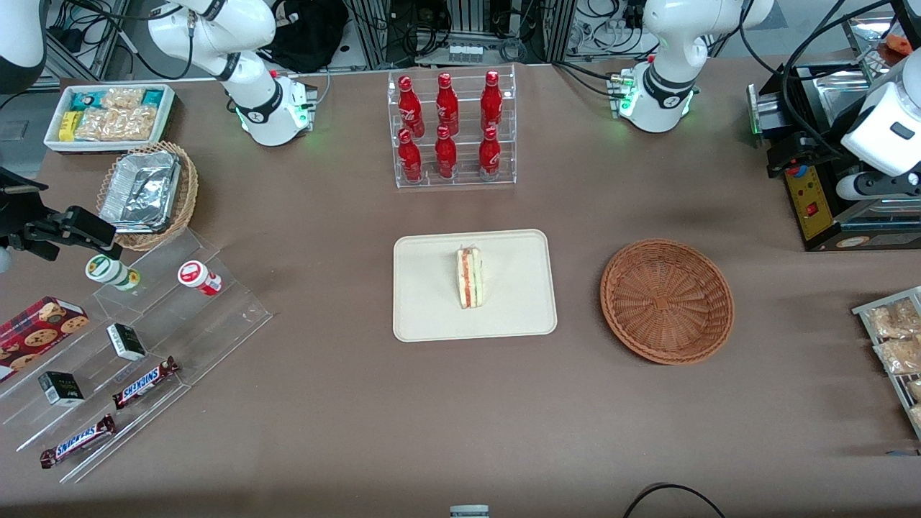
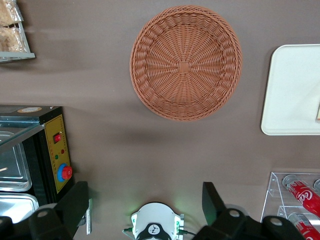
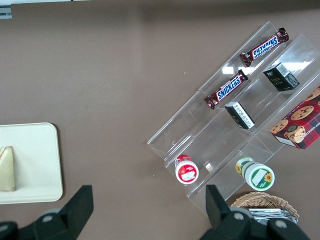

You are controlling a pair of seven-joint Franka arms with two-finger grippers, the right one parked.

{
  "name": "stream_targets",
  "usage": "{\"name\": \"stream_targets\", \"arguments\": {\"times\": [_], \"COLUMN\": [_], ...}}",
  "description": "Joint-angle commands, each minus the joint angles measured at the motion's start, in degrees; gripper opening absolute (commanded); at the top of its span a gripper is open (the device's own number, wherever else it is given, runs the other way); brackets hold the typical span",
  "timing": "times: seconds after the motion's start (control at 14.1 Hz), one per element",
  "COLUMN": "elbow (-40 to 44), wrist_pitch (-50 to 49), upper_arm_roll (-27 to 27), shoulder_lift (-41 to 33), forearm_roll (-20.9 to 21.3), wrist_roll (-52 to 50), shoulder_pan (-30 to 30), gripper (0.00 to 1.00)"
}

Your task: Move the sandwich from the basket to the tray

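The sandwich (image 1: 469, 277), a pale bread wedge with a red-orange and green stripe, stands on the cream tray (image 1: 424, 288) in the middle of the table. Only its edge (image 2: 318, 107) shows in the left wrist view, on the tray (image 2: 290, 90). The reddish-brown wicker basket (image 1: 667, 300) lies empty beside the tray, toward the working arm's end. My gripper (image 2: 142, 200) is open and holds nothing. It is high above the table, with the basket (image 2: 186, 62) well apart from its fingers. In the front view the gripper (image 1: 788, 155) hangs over the black machine.
A clear rack of red bottles (image 1: 455, 129) stands farther from the camera than the tray. The black machine with a yellow panel (image 1: 813, 201) and a rack of snack packets (image 1: 892, 338) sit at the working arm's end. Acrylic steps (image 1: 108, 360) and a foil-lined tan basket (image 1: 147, 191) lie toward the parked arm's end.
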Motion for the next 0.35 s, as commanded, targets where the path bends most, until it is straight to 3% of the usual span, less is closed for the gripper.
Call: {"name": "stream_targets", "arguments": {"times": [0.0, 0.28], "elbow": [3.23, 4.75], "wrist_pitch": [0.06, 0.49], "upper_arm_roll": [0.98, 1.06], "shoulder_lift": [2.06, 3.65], "forearm_roll": [-0.11, -0.03], "wrist_roll": [0.76, 0.67], "shoulder_pan": [-1.17, -0.9], "gripper": [1.0, 1.0]}}
